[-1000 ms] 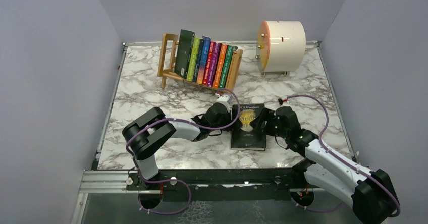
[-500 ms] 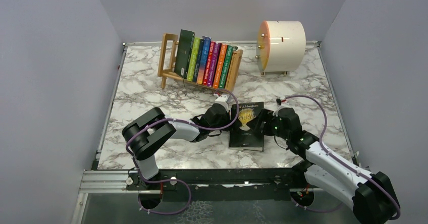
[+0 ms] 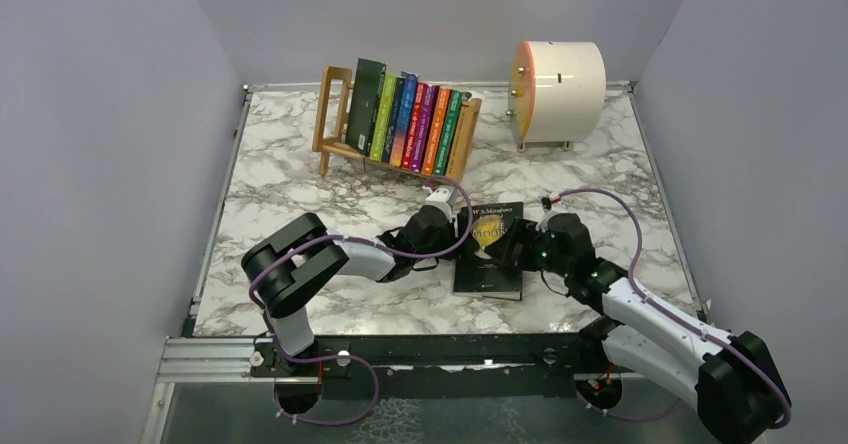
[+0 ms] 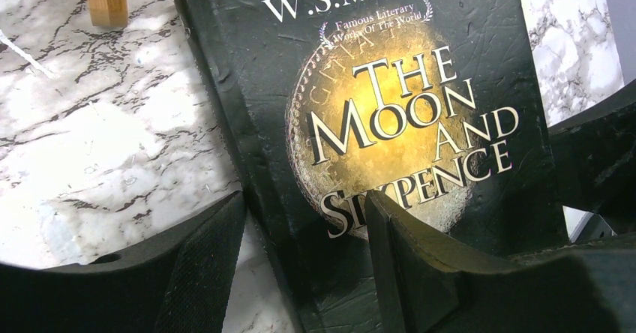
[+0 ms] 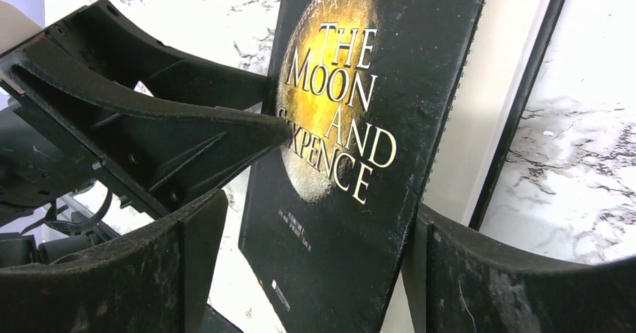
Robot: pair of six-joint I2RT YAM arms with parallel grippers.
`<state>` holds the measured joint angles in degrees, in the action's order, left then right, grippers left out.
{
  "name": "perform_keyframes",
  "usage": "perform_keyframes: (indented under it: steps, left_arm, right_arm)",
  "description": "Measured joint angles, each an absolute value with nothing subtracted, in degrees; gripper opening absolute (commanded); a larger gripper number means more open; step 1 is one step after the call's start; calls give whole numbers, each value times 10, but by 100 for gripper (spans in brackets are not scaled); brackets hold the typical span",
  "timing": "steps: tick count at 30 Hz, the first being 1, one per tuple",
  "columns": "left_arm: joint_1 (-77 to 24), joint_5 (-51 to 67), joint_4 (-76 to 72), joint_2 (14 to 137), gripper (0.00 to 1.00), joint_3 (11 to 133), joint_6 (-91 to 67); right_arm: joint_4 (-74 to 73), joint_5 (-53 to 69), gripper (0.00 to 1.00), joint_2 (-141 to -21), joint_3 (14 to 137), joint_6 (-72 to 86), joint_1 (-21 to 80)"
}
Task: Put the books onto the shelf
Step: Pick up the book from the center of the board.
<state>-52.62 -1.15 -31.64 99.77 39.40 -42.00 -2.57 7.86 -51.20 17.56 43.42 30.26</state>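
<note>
The black book [image 3: 485,276], "The Moon and Sixpence", is the only 1 not yet shelved. It lies near the middle of the counter [image 3: 300,184], between the 2 arms. The shelf [image 3: 328,109] stands at 11 o'clock from it, already carrying a row of upright books [image 3: 405,119], with free room at its 9 o'clock end. A cream drum [image 3: 565,89] sits at 1 o'clock, well apart.

A thin book lying flat gives little edge to grab, which is probably why both arms work on it. The left pincer [image 4: 304,205] bites the spine side at 9 o'clock. It is about half open and clamped on the book, with 1 finger [image 4: 420,265] pressing the cover by the title and the other against the spine. That grip seems to tip the cover up, since the right wrist view shows pale pages under it.

The right pincer [image 5: 315,228] stands wide apart across the book's 3 o'clock edge. 1 finger is at the page edge, and a sliver of counter shows beside the other, so it appears to grip nothing yet.
</note>
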Motion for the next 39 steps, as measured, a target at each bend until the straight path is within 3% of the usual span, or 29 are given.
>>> perform_keyframes:
  steps: [19,21,26,33,39]
  left_arm:
    - [-526,-11,-317,998,52,394,-423]
    - [-526,-11,-317,998,52,394,-424]
    - [-526,-11,-320,996,52,394,-427]
    - [-525,-15,-325,988,52,387,-427]
    - [-525,-22,-329,975,52,372,-428]
  right_arm:
    - [5,122,74,-568,177,422,303]
    - [10,126,68,-571,177,422,303]
    - [14,127,39,-573,177,422,303]
    - [29,130,35,-573,168,428,302]
    - [61,140,25,-572,151,437,303]
